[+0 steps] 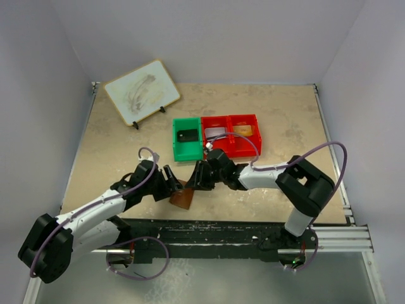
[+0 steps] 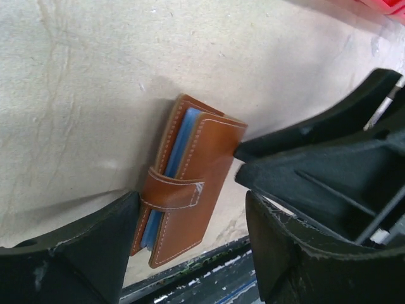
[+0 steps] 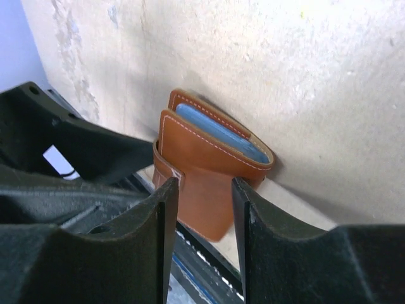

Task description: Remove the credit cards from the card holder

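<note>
The card holder [image 1: 183, 197] lies shut, tab [image 2: 174, 190] fastened, with the bench's [image 1: 114, 145] near edge just beside it. Over it the left claw [image 2: 190, 201] gapes wide and the right claw [image 3: 202, 185] stands half open, neither gripping. Best pin one cover, then lift the tab. Any sliding room seems to lie on the holder's far side.

The card holder [image 2: 190, 183] is smooth tan leather with pale stitching. The desk [image 2: 82, 95] is matt, mottled beige. The fingers [image 2: 304, 253] of the left gripper [image 2: 191, 212] look like grainy black plastic.
</note>
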You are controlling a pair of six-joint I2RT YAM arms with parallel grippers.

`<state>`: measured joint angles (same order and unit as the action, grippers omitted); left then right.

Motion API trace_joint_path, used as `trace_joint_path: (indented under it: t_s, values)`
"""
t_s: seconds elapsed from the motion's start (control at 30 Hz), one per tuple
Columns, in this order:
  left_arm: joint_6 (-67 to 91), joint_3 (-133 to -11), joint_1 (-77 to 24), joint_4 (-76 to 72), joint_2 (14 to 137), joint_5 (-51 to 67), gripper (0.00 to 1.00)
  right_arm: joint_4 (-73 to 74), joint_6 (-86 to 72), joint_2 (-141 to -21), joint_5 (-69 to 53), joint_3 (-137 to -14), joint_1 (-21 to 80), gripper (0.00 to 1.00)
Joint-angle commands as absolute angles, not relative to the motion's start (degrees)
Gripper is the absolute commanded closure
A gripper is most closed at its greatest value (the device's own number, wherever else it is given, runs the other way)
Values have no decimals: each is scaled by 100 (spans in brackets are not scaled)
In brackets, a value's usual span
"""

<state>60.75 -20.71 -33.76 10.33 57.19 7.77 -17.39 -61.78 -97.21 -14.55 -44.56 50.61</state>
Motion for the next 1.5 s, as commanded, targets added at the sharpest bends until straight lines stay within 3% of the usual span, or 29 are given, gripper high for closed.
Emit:
trace_joint_path:
  t_s: [0.0,0.43,0.57,0.7,0.9,1.1,1.47]
  values:
    - [6144,-2037,-3364,589,5637,1307,36,-2542,-6544,-10143,-1541,-4432,5140,59]
    - [6527,-1574,-3366,15,5486,1537,43,-2668,-6953,-10241,-1205,-4298,5370,60]
    - [6676,-1454,-3366,-194,5496,1581,51,-2809,-6915,-10301,-1347,-4340,5370,59]
    - [6754,-1613,-3366,-139,5270,1508,66,-3004,-7017,-10234,-1407,-4304,5412,60]
    - [6055,-2421,-3366,989,5291,1181,79,-2948,-6838,-10134,-1440,-4489,5422,58]
    - [5001,-3842,-3366,2526,6143,646,84,-2550,-6971,-9569,-1070,-4436,5421,52]
    - [4394,-5408,-3924,3761,7523,-658,86,-543,-7417,-7521,910,-3451,5385,42]
